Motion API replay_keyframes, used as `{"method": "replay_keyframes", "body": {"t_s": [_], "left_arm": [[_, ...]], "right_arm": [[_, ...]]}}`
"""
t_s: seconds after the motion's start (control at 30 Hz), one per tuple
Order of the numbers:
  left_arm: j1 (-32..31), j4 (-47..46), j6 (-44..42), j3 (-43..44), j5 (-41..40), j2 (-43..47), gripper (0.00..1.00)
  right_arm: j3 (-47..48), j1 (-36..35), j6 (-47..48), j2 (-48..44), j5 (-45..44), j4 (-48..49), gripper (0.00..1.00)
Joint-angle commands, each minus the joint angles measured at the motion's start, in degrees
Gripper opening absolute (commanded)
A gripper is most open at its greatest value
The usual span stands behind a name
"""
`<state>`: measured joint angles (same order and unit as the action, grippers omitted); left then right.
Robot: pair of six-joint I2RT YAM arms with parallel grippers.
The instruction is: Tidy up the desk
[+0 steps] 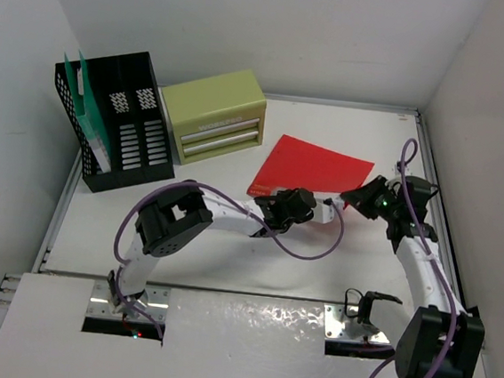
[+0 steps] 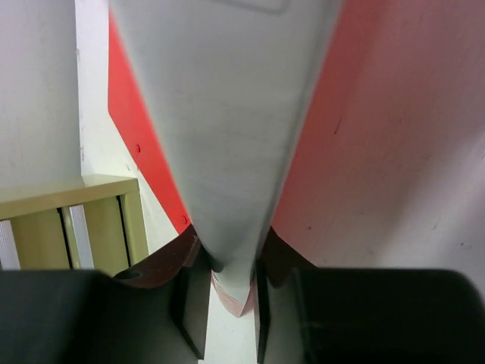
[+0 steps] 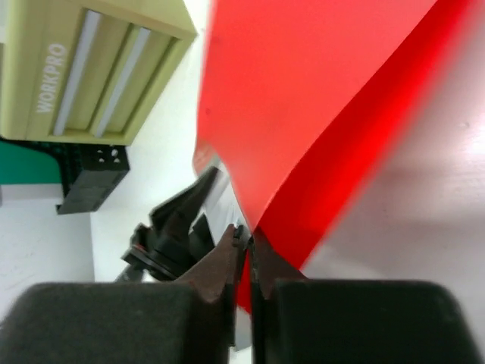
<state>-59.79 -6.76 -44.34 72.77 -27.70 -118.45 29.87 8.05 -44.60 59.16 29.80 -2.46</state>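
Pinching with both arms. The right pincer [image 1: 351,201] [image 3: 246,243] has its jaws pressed together on the near edge of the red folder [image 1: 312,166] [image 3: 303,98]. From that grip the folder fans out ahead of it and lifts off the surface.

The left pincer [image 1: 320,210] [image 2: 223,273] sits just beside the right one, tip toward tip. Its pads [image 2: 168,262] close in on the narrow end of a pale sheet [image 2: 227,114], which widens away from the jaws. Red shows on either side of the sheet and at its lower tip. Cannot tell whether this sheet is part of the folder or a separate paper.

The desk [image 1: 364,133] [image 2: 91,136] lies under both pincers and stretches out on all sides of them, white and walled.

The olive drawer box [image 1: 214,116] [image 2: 45,220] [image 3: 91,68] stands ahead and to the left of the left pincer, well apart from it. A black file rack [image 1: 124,128] [image 3: 91,178] stands farther left, touching or just beside the box, with green cards [image 1: 83,83] upright in it. Purple cable [image 1: 308,252] runs along the left arm and loops in the air on the near side of the left pincer.
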Motion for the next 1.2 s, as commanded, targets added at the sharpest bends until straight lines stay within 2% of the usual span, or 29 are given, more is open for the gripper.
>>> {"method": "replay_keyframes", "body": {"t_s": [0.0, 0.03, 0.07, 0.1, 0.17, 0.27, 0.33, 0.43, 0.67, 0.8, 0.9, 1.0, 1.17], "left_arm": [[1.43, 1.04, 7.85, 1.41, 4.67, 3.31, 0.0], [1.52, 3.14, 8.38, 1.23, 5.46, 4.45, 0.0], [1.78, 4.47, 9.0, 1.14, 6.42, 5.42, 0.0], [1.96, 5.78, 10.66, 1.32, 8.78, 7.78, 0.0], [3.44, 11.93, 12.77, 2.8, 11.78, 10.07, 0.0], [7.04, 19.49, 18.04, 7.28, 20.98, 14.9, 0.0], [9.85, 23.35, 21.91, 10.44, 26.0, 17.71, 0.0], [11.18, 26.88, 22.36, 13.52, 27.44, 20.27, 0.0], [12.41, 32.77, 26.04, 20.38, 29.37, 25.64, 0.0], [14.87, 36.11, 28.86, 29.06, 29.55, 28.18, 0.0], [19.87, 36.74, 31.67, 32.95, 28.85, 31.08, 0.0], [29.78, 36.47, 34.75, 37.87, 27.97, 32.84, 0.0], [40.7, 35.59, 38.53, 39.9, 25.52, 38.54, 0.0]], "right_arm": [[3.87, -0.85, 4.42, -1.32, -1.31, -7.02, 0.12], [5.19, -0.85, 5.56, -1.67, -2.54, -8.86, 0.21], [6.51, -0.85, 6.71, -2.46, -4.12, -12.88, 0.46], [9.56, -0.85, 9.07, -2.99, -6.31, -15.01, 0.58], [12.66, -0.85, 10.93, -4.3, -13.95, -20.71, 0.74], [18.63, -0.76, 13.39, -7.91, -25.82, -26.01, 0.87], [20.92, -0.76, 14.45, -11.94, -33.88, -28.29, 0.9], [21.64, -0.76, 14.72, -14.5, -37.36, -28.31, 0.9], [18.91, -0.76, 14.01, -15.92, -34.55, -26.63, 0.9], [18.21, -0.76, 13.75, -15.12, -32.62, -25.76, 0.9], [17.68, -0.76, 13.84, -14.68, -32.35, -25.14, 0.9], [16.45, -0.76, 13.66, -14.68, -31.91, -23.65, 0.9], [13.56, -0.76, 13.49, -14.77, -30.42, -21.71, 0.9]]}}
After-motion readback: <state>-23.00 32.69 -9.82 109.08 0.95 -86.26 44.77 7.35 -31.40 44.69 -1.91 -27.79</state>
